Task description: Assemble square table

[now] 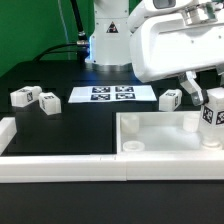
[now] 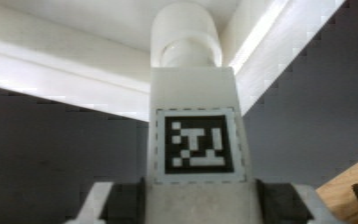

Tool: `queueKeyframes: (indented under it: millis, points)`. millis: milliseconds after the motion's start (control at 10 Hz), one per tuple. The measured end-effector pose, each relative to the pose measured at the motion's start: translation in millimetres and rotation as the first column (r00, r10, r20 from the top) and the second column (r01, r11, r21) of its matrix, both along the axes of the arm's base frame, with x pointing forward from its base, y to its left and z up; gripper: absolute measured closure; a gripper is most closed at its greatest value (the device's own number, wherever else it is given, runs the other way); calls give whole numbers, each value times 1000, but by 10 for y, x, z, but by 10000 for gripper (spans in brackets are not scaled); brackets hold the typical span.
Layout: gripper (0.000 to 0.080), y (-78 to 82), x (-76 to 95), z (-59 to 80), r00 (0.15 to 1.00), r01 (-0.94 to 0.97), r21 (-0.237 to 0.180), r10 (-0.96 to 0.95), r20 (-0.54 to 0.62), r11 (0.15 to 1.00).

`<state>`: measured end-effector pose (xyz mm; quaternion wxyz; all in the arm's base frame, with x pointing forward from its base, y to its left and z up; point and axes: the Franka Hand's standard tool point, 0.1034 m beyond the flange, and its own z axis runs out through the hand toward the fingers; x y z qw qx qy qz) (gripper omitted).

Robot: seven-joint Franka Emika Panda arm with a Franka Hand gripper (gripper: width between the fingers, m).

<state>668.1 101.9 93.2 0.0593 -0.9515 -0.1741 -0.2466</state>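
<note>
Your gripper (image 2: 194,198) is clamped on a leg (image 2: 197,120). In the wrist view its fingers (image 2: 105,205) sit tight against both sides of the white block, just below the black-and-white tag. The block runs away from the camera to a rounded end.

In the exterior view the gripper (image 1: 205,98) holds that leg (image 1: 212,116) upright, tag facing the camera, at the exterior view's right edge. It stands over the right end of the square panel (image 1: 165,130). Whether the tip sits in a corner socket cannot be told from here, because the panel's raised rim hides it. A round socket (image 1: 131,146) shows at the panel's near corner on the exterior view's left, well apart from the held leg.

A second leg (image 1: 170,99) lies loose just behind the panel, close to the gripper on the exterior view's left. Beyond it lies the marker board (image 1: 110,95), flat on the black table (image 1: 70,130). Two more legs (image 1: 22,97) (image 1: 48,102) lie just beside each other, far off to the exterior view's left. The border wall (image 1: 70,166) runs along the near side, with the panel just behind it.
</note>
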Motion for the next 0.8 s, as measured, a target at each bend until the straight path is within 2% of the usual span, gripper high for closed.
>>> queueKeyframes:
  millis: [200, 800]
  points:
    - [509, -8, -2, -44, 1000, 6, 0, -6, 11, 1000]
    - [509, -5, -27, -54, 995, 26, -5, -26, 94, 1000]
